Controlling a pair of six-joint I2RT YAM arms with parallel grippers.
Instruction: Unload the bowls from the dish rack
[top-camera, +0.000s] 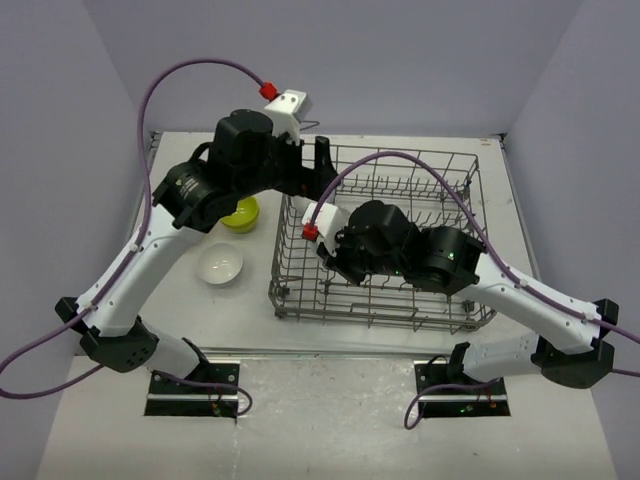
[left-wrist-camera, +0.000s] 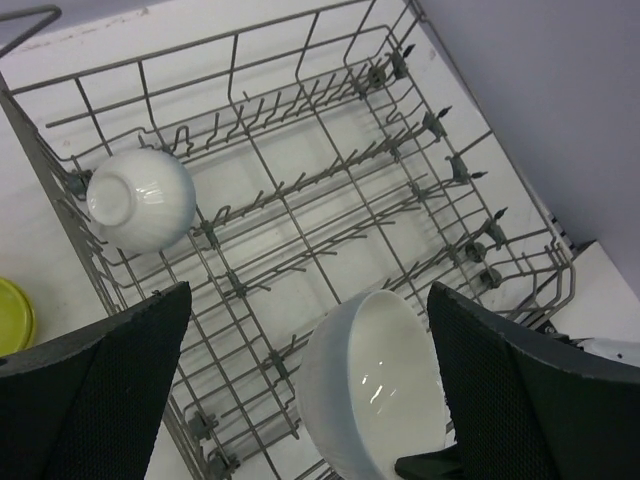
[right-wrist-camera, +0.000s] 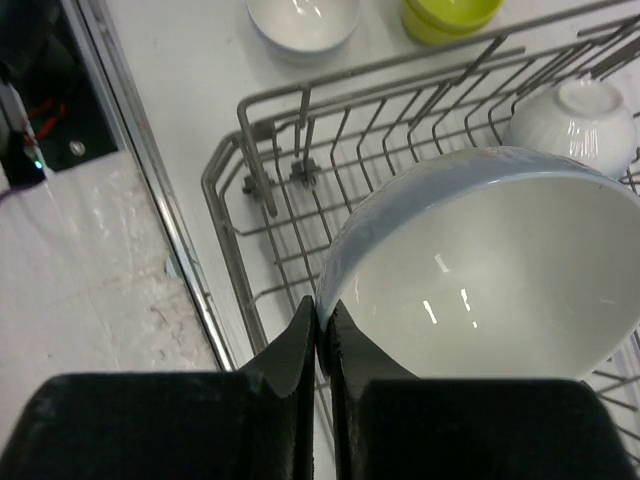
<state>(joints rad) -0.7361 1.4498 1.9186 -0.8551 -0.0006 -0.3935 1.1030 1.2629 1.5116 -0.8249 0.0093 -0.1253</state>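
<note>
— From above?
— The dish rack (top-camera: 400, 200) sits on the counter (top-camera: 250, 320), with a white bowl (top-camera: 219, 266) and a green bowl (top-camera: 240, 213) just left of it.
— Left wrist?
— The left hand (left-wrist-camera: 308, 300) is spread above the rack, and an overturned bowl (left-wrist-camera: 140, 198) sits inside.
— Right wrist?
— The right hand (right-wrist-camera: 322, 335) pinches a pale bowl (right-wrist-camera: 480, 270) by its rim, over the rack.

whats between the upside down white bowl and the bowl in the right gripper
Only the dish rack's bare tines and floor wires; no other bowl, per the left wrist view.

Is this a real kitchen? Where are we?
Probably a robot lab, not a kitchen: a left arm and a right arm bolted to a white table, plain purple walls all round, and a dish rack with bowls.
</note>
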